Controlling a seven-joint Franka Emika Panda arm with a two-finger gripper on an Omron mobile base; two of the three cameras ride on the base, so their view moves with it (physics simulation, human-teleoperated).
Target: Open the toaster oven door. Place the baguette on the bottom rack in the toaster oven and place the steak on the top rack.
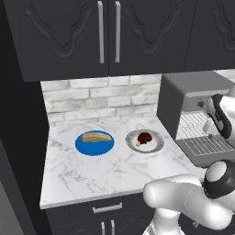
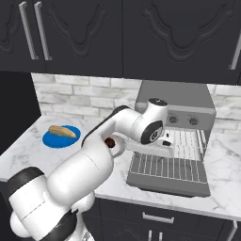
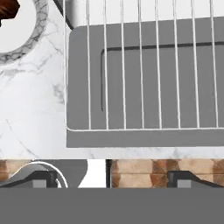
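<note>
Showing the marble bench [image 1: 92, 172] below dark wall cabinets [image 1: 108, 32]. The toaster oven [image 2: 176, 101] stands to the right of the plates, with the toaster oven door [image 2: 169, 181] folded down flat and a wire rack [image 2: 164, 164] drawn out over it. In the hand view the claw [image 3: 111, 178] looks straight down on this rack and door, its fingertips [image 3: 41, 178] spread wide with nothing between them. The baguette [image 1: 97, 137] lies on a blue plate [image 1: 94, 148] towards the bench's left. The steak [image 1: 144, 138] rests on a grey marbled plate [image 1: 155, 146] between the blue plate and the oven. The white arm [image 2: 132, 124] reaches across in front of the oven's opening.
</note>
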